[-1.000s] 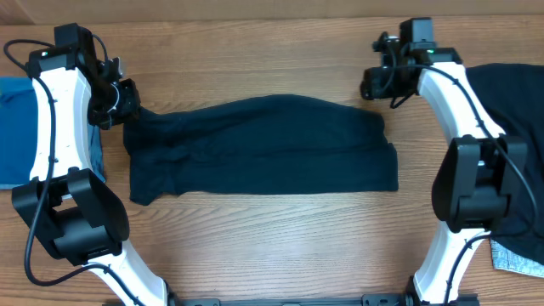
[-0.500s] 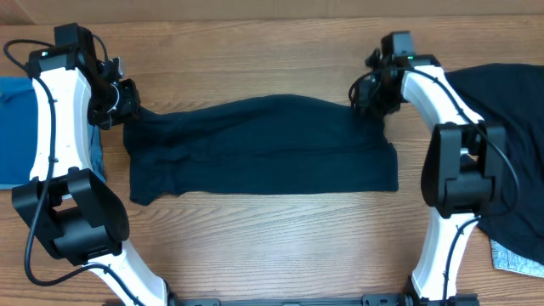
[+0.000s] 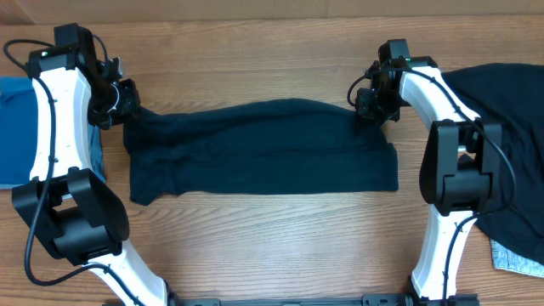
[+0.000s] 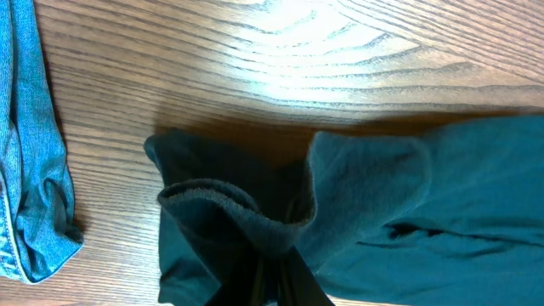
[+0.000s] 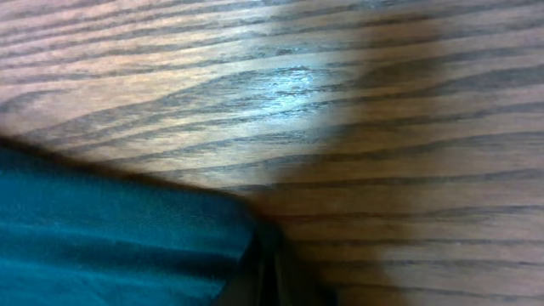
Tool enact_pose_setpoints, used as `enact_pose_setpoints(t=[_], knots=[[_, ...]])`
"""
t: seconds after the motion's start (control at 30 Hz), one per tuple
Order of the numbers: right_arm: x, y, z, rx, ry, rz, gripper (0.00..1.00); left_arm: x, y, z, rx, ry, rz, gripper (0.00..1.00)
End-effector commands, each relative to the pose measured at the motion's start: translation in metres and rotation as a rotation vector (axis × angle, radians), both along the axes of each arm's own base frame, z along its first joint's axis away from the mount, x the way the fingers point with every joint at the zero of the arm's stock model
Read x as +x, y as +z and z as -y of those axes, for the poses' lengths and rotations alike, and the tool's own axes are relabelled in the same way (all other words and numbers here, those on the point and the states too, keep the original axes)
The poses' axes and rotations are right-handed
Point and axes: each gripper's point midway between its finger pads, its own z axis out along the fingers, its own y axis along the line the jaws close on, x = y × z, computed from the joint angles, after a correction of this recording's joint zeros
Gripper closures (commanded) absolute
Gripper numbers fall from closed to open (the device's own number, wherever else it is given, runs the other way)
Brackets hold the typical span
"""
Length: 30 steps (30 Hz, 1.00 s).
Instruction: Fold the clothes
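Your left gripper point(image 3: 125, 100) is clamped on the navy garment point(image 3: 263, 149), bunching its far left corner. Your right gripper point(image 3: 371, 104) sits at the far right corner, grip unclear. The garment lies flat mid-table point(image 3: 272, 246), long axis left-right. Left wrist shows soft knit folds beside twilled denim point(image 4: 30, 170); only overhead shows a dark pile point(image 3: 510, 110).

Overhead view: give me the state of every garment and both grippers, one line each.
dark garment: spread flat as a long band between the arms
left gripper: shut on the dark garment's bunched corner
right gripper: at the opposite far corner, grip unclear
blue garment: lying at the left edge, partly cut off
dark pile: heaped loosely, unfolded
light denim piece: only a corner shows
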Motion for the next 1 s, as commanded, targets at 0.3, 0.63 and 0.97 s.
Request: enact_pose_setpoints(t=[0.3,0.63,0.97], knots=[[-0.006,0.069,0.001,0.000,-0.005,0.000,0.96,0.001,0.001,0.002,-0.003,-0.019,0.004,0.91],[-0.043,0.068,0.013,-0.064,-0.008,-0.145,0.95,-0.008,0.000,0.004,-0.013,-0.019,-0.032,0.91],[-0.032,0.068,0.013,-0.067,0.001,-0.101,0.81,-0.016,-0.001,0.006,-0.021,-0.019,-0.064,0.90]])
